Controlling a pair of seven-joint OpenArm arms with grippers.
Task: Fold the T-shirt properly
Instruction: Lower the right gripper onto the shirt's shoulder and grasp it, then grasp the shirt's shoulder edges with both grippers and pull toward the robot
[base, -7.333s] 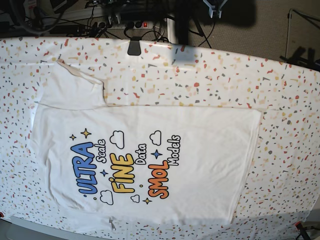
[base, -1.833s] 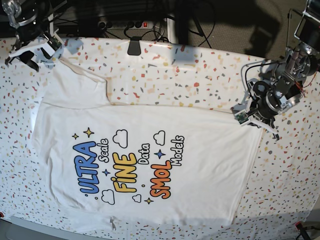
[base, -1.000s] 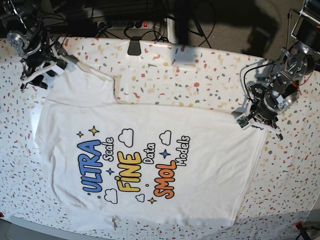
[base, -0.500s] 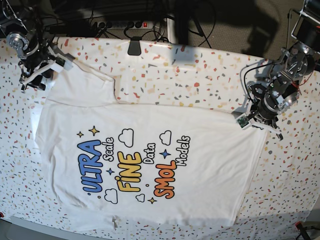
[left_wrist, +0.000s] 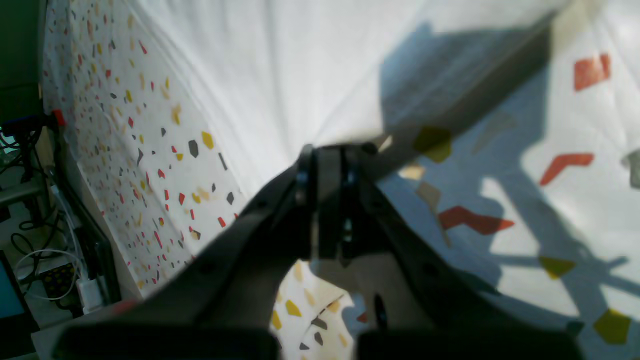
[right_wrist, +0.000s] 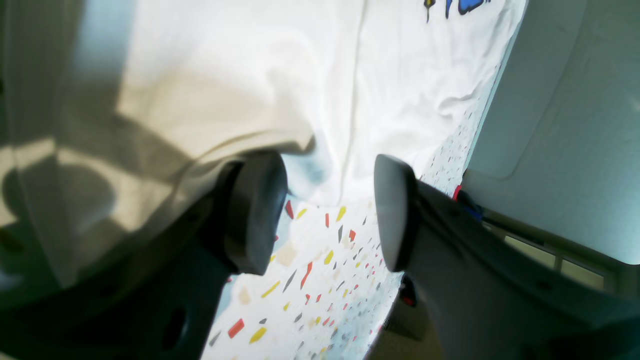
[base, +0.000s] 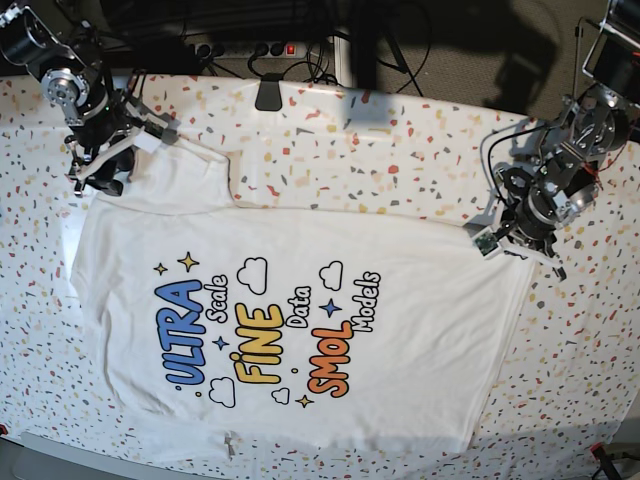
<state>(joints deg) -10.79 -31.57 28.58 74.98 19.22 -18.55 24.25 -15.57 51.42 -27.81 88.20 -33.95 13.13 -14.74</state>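
The white T-shirt (base: 400, 300) lies spread flat, print side up, on the speckled tablecloth (base: 400, 150). My left gripper (base: 492, 238) is at the shirt's far hem corner on the right. In the left wrist view the left gripper (left_wrist: 324, 152) is shut on the edge of the T-shirt (left_wrist: 280, 60), and creases run toward the jaws. My right gripper (base: 108, 165) is at the far sleeve (base: 170, 180) on the left. In the right wrist view the right gripper (right_wrist: 325, 210) is open, and the T-shirt (right_wrist: 250, 65) drapes over its left finger (right_wrist: 255, 210).
A black clamp (base: 268, 95) sits on the table's far edge. A power strip and cables (base: 250, 48) lie behind it. The table's near edge runs just below the shirt. Bare speckled cloth (base: 590, 330) shows right of the hem.
My right arm has moved right and nearer, onto the sleeve's edge. My left gripper has stayed at the hem corner. Earlier the shirt slid slightly to the right.
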